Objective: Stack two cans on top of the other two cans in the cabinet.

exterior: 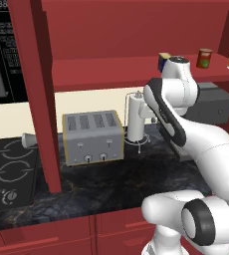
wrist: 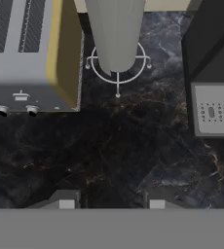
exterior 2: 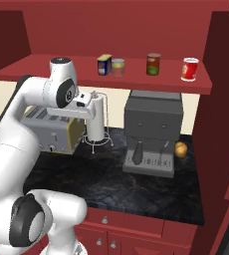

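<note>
Cans stand in a row on the shelf of the dark red cabinet (exterior 2: pixel 17 69): blue can (exterior 2: pixel 104 64) and tan can (exterior 2: pixel 118 67) touching, dark red can (exterior 2: pixel 153 64) apart, red-and-white can (exterior 2: pixel 189 69) near the right end. Below, the gripper (wrist: pixel 108 203) hangs empty over the black stone counter (wrist: pixel 133 146), fingers spread apart, near the toaster (wrist: pixel 31 53) and coffee machine (exterior 2: pixel 151 129).

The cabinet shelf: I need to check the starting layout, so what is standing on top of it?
On the cabinet shelf stand four cans, none stacked: blue can, tan can, dark red can, red-and-white can. The arm hides the tan can in the left base view.
</note>
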You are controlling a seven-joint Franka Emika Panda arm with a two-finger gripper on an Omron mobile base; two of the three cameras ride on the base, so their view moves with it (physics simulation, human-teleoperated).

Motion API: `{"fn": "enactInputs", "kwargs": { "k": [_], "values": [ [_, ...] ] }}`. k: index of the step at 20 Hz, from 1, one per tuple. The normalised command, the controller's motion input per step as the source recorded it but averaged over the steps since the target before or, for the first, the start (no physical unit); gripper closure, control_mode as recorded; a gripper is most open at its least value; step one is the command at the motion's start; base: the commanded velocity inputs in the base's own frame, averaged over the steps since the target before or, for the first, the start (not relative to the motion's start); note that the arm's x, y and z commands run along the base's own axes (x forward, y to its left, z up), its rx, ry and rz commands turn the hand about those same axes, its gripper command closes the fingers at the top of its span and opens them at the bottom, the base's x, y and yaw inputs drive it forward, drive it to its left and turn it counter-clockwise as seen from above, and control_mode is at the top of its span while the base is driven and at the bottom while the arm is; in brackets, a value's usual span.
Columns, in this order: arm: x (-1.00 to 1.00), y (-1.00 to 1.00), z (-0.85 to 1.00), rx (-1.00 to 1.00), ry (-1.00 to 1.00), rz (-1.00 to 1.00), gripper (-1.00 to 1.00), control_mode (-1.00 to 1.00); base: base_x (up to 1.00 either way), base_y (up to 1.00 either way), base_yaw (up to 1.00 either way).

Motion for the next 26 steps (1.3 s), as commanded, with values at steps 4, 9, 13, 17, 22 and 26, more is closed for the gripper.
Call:
{"fn": "enactInputs", "kwargs": {
  "k": [4,9,13,17,22,26],
  "values": [
    [0.0,-0.13,0.0,0.0,-0.02,0.01,-1.0,-1.0,0.0,0.0,0.0],
    [0.0,-0.32,0.0,0.0,-0.07,0.08,-1.0,-1.0,0.0,0.0,0.0],
    [-0.03,-0.32,0.0,0.0,-0.21,0.06,-1.0,-1.0,0.0,0.0,0.0],
    [0.0,-0.18,0.0,0.0,-0.28,0.01,-1.0,-1.0,0.0,0.0,0.0],
    [-0.05,-0.12,0.05,0.0,-0.34,0.01,-1.0,-1.0,0.0,0.0,0.0],
    [-0.05,-0.09,0.09,0.0,-0.33,0.0,-1.0,-1.0,0.0,0.0,0.0]
  ]
}}
